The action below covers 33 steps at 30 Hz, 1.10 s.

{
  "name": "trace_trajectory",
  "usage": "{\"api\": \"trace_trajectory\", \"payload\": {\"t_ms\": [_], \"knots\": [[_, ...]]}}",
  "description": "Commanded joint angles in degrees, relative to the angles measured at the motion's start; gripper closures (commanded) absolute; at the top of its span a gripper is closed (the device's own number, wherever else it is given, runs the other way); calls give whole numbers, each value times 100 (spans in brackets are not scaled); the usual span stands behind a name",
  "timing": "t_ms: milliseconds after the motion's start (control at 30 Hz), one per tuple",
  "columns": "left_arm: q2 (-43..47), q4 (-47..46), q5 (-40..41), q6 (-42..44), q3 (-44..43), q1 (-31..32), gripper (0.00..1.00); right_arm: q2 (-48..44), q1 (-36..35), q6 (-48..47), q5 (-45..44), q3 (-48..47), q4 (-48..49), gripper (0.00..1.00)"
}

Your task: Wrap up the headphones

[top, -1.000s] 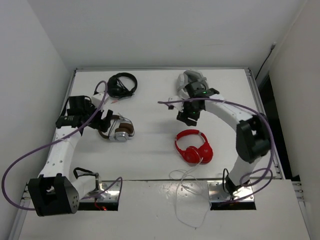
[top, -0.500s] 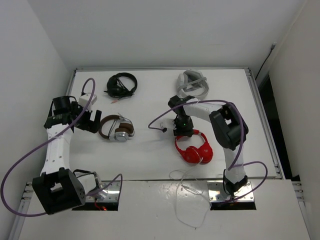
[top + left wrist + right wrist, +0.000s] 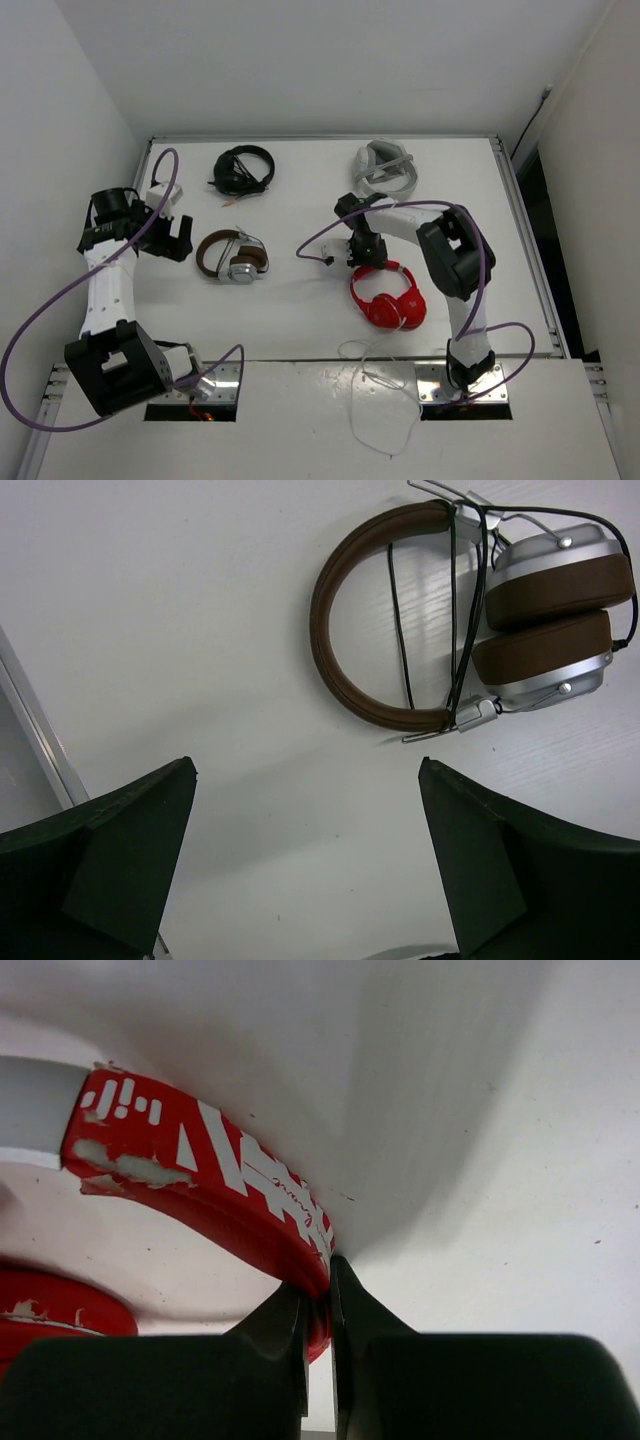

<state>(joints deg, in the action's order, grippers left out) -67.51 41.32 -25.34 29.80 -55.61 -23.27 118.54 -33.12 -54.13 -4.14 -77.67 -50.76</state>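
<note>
The red headphones (image 3: 388,297) lie on the white table right of centre, earcups toward the near edge. Their thin white cable (image 3: 375,375) trails in loops over the table's front edge. My right gripper (image 3: 366,262) is down at the far end of the headband and is shut on it. In the right wrist view the two black fingers (image 3: 290,1345) pinch the red headband (image 3: 230,1195), which carries white lettering. My left gripper (image 3: 180,238) hovers open at the table's left side, and in its wrist view nothing but bare table lies between its fingers (image 3: 130,850).
Brown-and-silver headphones (image 3: 233,257) lie just right of my left gripper, seen also as brown headphones (image 3: 470,610) in the left wrist view. Black headphones (image 3: 243,170) lie at the back left and a grey-white headset (image 3: 388,168) at the back right. The table's left rail (image 3: 30,740) runs close to the left gripper.
My right arm swung down from the grey-white headset to the red headband and its jaws closed on it. My left arm drew back leftward, away from the brown headphones, staying open.
</note>
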Motion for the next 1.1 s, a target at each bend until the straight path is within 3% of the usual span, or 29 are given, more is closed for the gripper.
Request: {"api": "trace_trajectory", "payload": {"t_ms": [0, 167, 300, 467, 567, 700, 800, 900, 967, 1067], "knots": [[-96, -54, -260, 61, -353, -90, 0, 3, 157, 779, 422, 112, 163, 100], [-158, -107, -313, -281, -538, -90, 0, -672, 780, 2483, 791, 112, 312, 100], [-158, -212, -366, -483, -538, -90, 0, -1051, 1666, 4003, 1046, 112, 523, 100], [-210, -318, -418, -590, -590, -90, 0, -1053, 2529, 6312, 1380, 497, 576, 100], [-263, -318, -419, -590, -591, -90, 0, -973, 2995, 7019, 1662, 998, 646, 100], [-263, -318, -419, -590, -591, -90, 0, -1184, 3136, 7083, 1513, 1579, 1015, 100], [-263, -318, -366, -590, -591, -90, 0, -1254, 3137, 7083, 1435, 1632, 1016, 75], [-325, -318, -419, -590, -591, -90, 0, -1255, 3137, 6943, 1486, 1413, 1016, 58], [-325, -318, -472, -590, -591, -90, 0, -1193, 3137, 6812, 1566, 1325, 1016, 51], [-325, -318, -472, -590, -591, -90, 0, -1088, 3005, 6644, 1504, 1201, 1016, 49]]}}
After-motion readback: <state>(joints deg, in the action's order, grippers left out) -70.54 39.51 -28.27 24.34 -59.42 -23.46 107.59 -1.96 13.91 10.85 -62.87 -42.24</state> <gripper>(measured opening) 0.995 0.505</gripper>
